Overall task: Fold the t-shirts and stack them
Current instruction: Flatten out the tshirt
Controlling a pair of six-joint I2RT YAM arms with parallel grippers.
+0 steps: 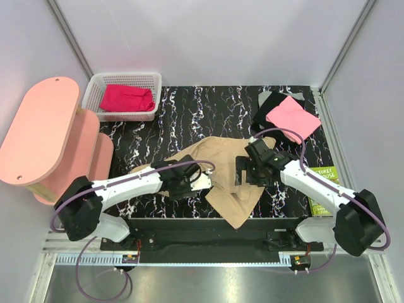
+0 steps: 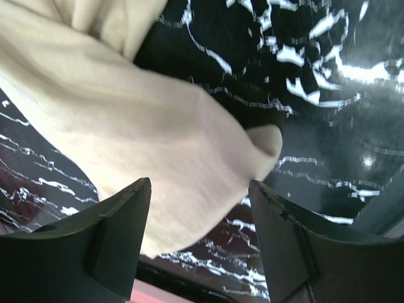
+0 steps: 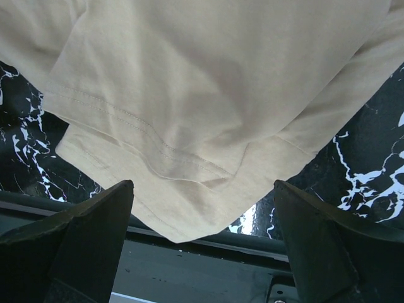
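Status: tan t-shirt [image 1: 221,161] lies rumpled mid-table [image 1: 208,110], not folded. One corner runs toward 6 o'clock and hangs over the near edge.

Left pincer [image 2: 201,186]: jaws spread wide, gripping nothing. It sits low over the shirt's 9 o'clock side. In the wrist view a rounded fold of tan cloth lies between and beyond the fingers [image 2: 120,221], with bare table at 3 o'clock of it. Can't tell whether the pads touch the cloth.

Right pincer [image 3: 202,189]: jaws also wide apart, gripping nothing. It hovers over the shirt's 3 o'clock side. Its wrist view shows a stitched hem and a doubled layer of cloth, with the lowest corner past the table edge over the grey frame.

Other shirts:
- pink t-shirt [image 1: 293,118] is folded and lies on top of the black t-shirt [image 1: 268,104], at 1 o'clock on the table near the far right corner.
- magenta-red t-shirt [image 1: 126,99] is bunched inside the white basket [image 1: 93,91], at 11 o'clock at the far left corner.

Green book [image 1: 327,177] lies flat at 4 o'clock on the right edge, partly under the right arm. Pink stool [image 1: 41,126] stands off the table at 9 o'clock.
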